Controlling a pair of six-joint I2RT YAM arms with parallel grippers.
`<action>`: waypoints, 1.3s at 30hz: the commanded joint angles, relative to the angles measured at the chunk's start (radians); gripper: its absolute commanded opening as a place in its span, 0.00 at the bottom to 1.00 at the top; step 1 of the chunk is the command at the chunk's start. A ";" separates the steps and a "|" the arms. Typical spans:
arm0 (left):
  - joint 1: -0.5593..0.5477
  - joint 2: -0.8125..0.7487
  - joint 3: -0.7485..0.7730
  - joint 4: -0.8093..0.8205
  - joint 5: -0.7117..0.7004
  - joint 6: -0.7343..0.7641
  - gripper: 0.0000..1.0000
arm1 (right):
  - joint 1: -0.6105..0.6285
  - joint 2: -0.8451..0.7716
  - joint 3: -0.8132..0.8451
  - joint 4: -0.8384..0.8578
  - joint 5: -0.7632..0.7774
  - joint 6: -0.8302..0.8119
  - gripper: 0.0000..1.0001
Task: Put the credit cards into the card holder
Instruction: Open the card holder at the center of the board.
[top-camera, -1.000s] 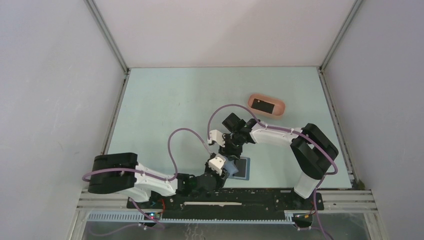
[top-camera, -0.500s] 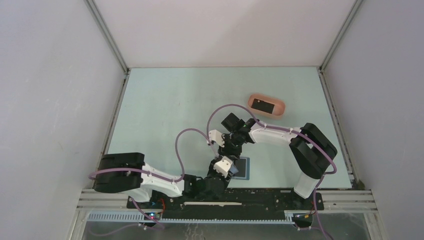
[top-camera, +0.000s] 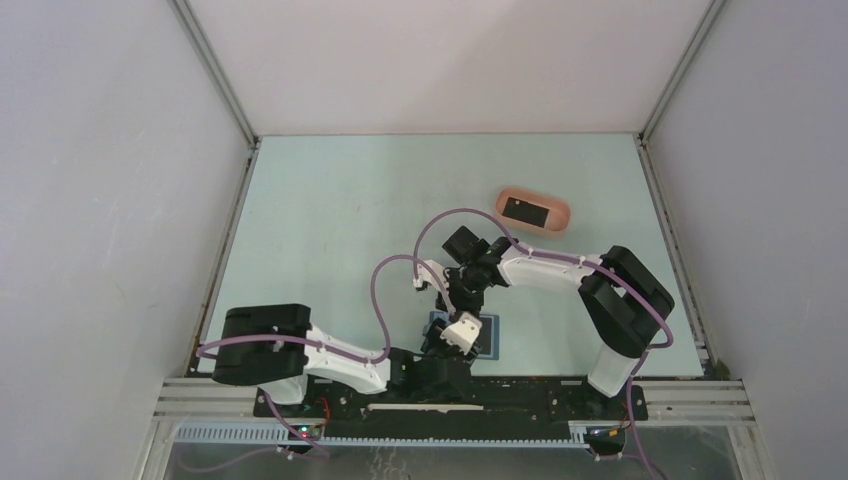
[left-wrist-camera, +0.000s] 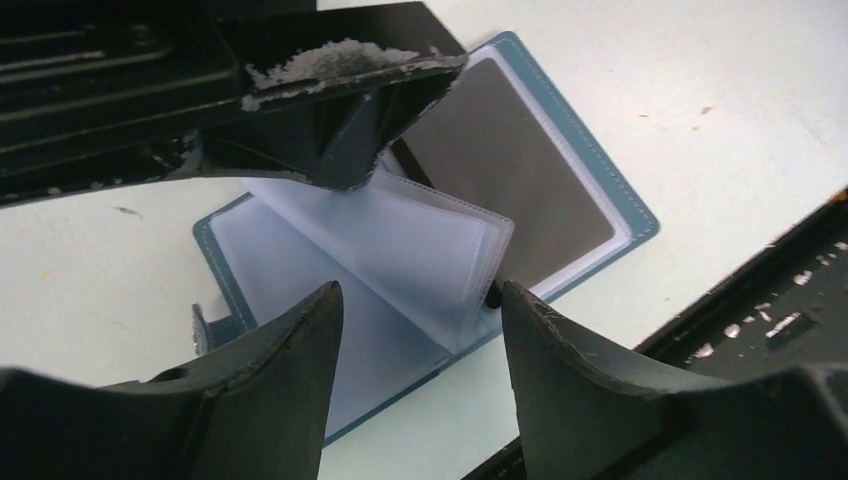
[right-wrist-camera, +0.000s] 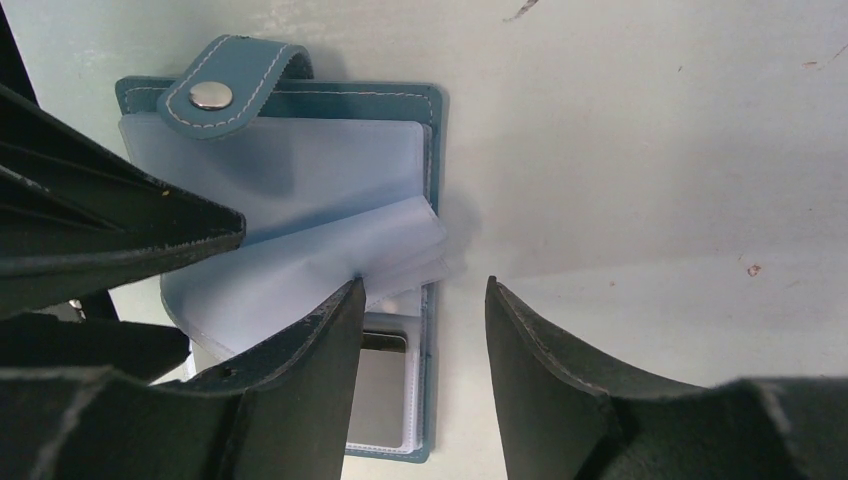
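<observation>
Card holder (right-wrist-camera: 255, 70) lies open, dark card (left-wrist-camera: 510, 170) sleeved inside.

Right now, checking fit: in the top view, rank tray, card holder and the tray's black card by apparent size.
Largest, unranked: tray and card holder look alike, and the holder is partly hidden.
Smallest: black card, clearly.

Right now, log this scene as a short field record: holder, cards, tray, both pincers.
holder: teal-blue folding wallet, lying open, clear plastic sleeves fanned up
card stowed: dark grey card, in a sleeve on one page
card waiting: black card, lying in the peach-pink oval tray
left pincer: open, over the sleeves
right pincer: open, one fingertip at a lifted sleeve's edge
</observation>
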 joint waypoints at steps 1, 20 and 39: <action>-0.008 0.007 0.046 -0.117 -0.125 -0.099 0.63 | 0.015 0.004 0.032 -0.011 -0.008 0.016 0.57; 0.000 -0.085 -0.041 -0.173 -0.182 -0.273 0.31 | -0.087 -0.158 0.032 -0.063 -0.163 0.021 0.65; 0.176 -0.370 -0.364 0.078 0.056 -0.497 0.29 | -0.094 0.100 0.154 -0.119 -0.378 0.297 0.21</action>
